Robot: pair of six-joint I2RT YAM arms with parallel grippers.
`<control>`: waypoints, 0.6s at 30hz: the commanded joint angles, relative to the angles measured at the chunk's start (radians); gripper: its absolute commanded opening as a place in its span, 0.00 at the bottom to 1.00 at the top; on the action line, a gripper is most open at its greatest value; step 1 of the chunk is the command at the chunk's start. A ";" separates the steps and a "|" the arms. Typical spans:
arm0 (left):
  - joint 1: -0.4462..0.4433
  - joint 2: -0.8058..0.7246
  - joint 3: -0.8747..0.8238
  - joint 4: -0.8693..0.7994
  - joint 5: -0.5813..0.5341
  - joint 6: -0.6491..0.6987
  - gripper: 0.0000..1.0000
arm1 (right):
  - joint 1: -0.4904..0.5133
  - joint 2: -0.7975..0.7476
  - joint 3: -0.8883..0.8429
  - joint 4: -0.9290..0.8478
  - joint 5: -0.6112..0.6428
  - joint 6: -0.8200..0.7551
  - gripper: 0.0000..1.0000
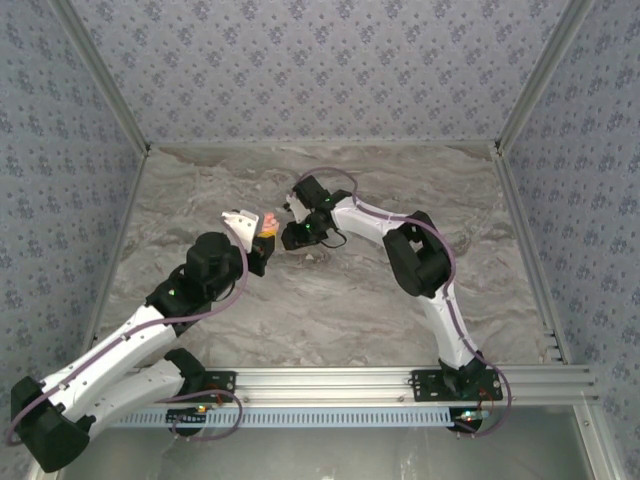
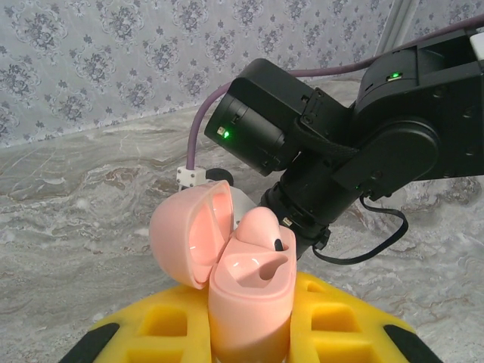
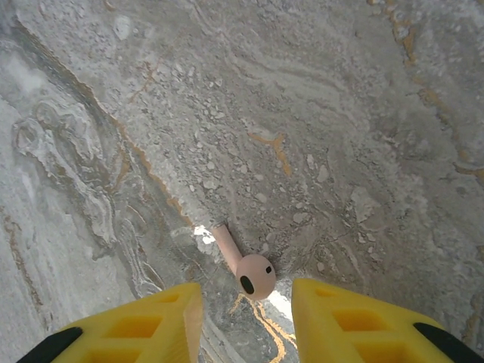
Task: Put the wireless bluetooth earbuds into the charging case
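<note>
Left wrist view: left gripper (image 2: 249, 333) clamped on the pink charging case (image 2: 249, 302), which stood upright between the yellow fingers (image 2: 336, 321). Lid (image 2: 189, 234) hinged open toward 10 o'clock. First earbud (image 2: 259, 224), pink, sat in the case at the far side. Right arm (image 2: 363, 144) loomed at 1 o'clock behind the case.

Right wrist view: right gripper (image 3: 246, 302) over the marble table (image 3: 318, 113), fingers apart. Second earbud (image 3: 253, 276) lay on the table between them, touching neither, stem toward 11 o'clock.

A lab test booth — patterned wall panels (image 1: 300, 60), aluminium rail (image 1: 350, 378), marble-look tabletop (image 1: 330, 310).
</note>
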 commanded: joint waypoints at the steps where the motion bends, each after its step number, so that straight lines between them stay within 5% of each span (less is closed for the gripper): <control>1: 0.001 -0.018 0.034 0.002 0.007 0.003 0.17 | 0.011 0.036 0.047 -0.058 0.011 -0.005 0.37; 18: 0.001 -0.011 0.036 -0.002 0.022 -0.003 0.17 | 0.021 0.117 0.128 -0.129 0.044 -0.007 0.32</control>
